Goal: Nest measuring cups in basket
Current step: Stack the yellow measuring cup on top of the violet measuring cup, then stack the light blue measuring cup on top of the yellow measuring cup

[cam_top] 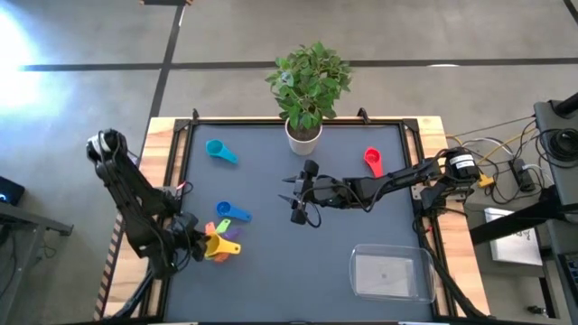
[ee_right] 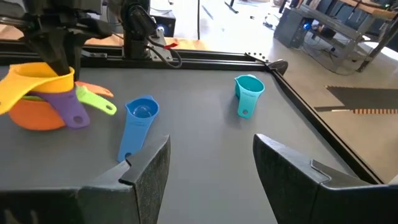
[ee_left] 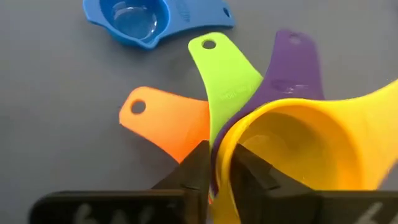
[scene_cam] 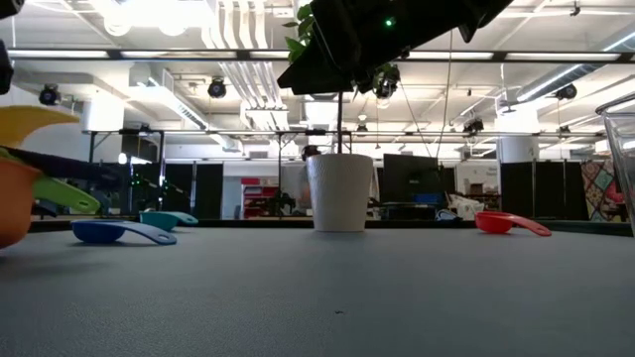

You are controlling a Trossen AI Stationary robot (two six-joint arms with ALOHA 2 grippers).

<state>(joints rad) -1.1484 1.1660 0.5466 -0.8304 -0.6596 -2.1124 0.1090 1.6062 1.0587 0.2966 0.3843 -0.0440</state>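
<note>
Cups are what your left gripper (cam_top: pixel 200 246) is clenched on, pinching the yellow cup's (ee_left: pixel 311 146) rim in the nested stack near the table's left edge, while your right gripper (cam_top: pixel 296 200) hangs released mid-table and the basket (cam_top: pixel 390 273) sits near right.

Left gripper (cam_top: pixel 200 246) clamped low; right gripper (cam_top: pixel 296 200) spread above mid-table.

Seven measuring cups (cam_top: pixel 221 239) sit on one table (cam_top: pixel 271 280), alongside one clear basket (cam_top: pixel 390 273), one potted plant (cam_top: pixel 305 90) and two robot arms (cam_top: pixel 135 203).
</note>
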